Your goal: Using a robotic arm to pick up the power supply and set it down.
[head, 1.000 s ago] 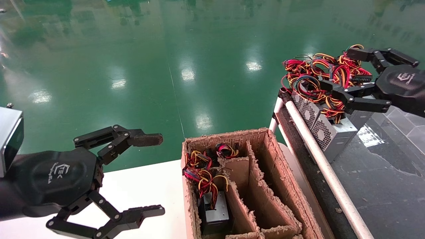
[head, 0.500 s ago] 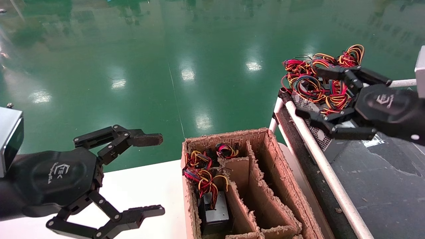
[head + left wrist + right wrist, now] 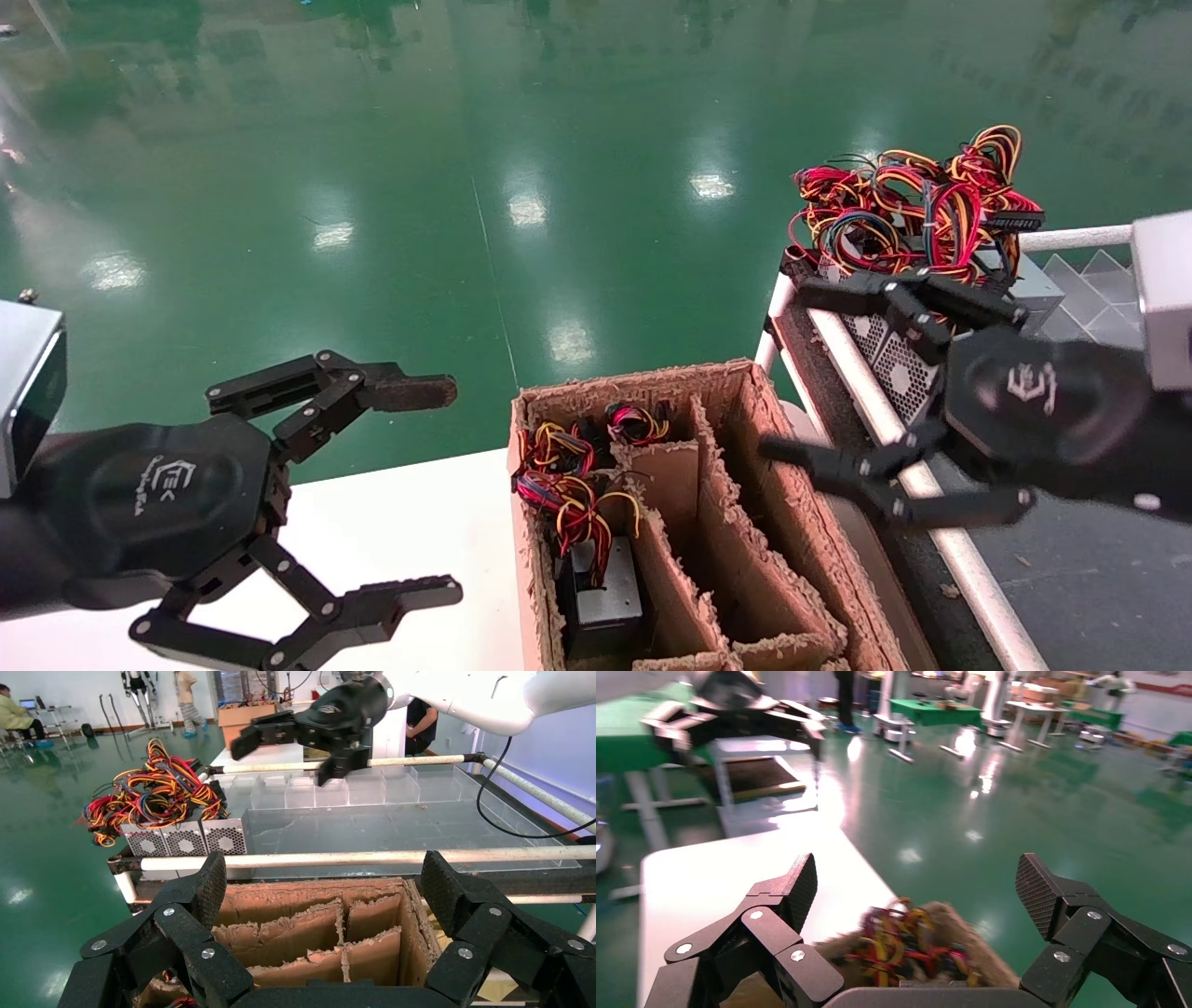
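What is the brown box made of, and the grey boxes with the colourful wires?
The brown box looks like cardboard: dull, with frayed, fuzzy edges. The power supply units look like metal, pale grey and perforated with honeycomb vents. Their wires seem plastic-coated, glossy and bright.

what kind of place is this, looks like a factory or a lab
Probably a factory-style robot workshop: a glossy green floor, a conveyor-like bench holding power supplies with wire bundles, and a partitioned cardboard box for packing them. Work tables and people show in the wrist views.
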Controlling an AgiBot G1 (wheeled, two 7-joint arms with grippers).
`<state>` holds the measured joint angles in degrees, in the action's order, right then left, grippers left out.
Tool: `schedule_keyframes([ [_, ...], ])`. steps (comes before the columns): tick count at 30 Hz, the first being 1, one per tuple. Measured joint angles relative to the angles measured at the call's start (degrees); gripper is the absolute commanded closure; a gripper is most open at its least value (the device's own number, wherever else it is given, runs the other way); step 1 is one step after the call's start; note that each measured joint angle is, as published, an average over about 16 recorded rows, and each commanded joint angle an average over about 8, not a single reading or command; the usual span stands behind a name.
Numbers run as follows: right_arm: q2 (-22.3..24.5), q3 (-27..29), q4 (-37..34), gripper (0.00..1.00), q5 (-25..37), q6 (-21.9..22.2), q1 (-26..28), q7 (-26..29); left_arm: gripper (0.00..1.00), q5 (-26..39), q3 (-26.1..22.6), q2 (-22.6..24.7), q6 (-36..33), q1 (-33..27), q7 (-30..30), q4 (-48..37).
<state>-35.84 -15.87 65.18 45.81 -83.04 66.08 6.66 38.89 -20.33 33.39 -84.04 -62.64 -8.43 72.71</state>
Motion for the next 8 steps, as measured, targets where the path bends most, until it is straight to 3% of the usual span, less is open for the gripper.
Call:
schedule_keyframes([
  [8, 0.3, -0.1, 3.5, 0.0, -1.6, -1.1, -1.9, 1.7, 0.0, 0.0, 0.0, 0.0, 0.0, 0.0, 0.0, 0.0],
])
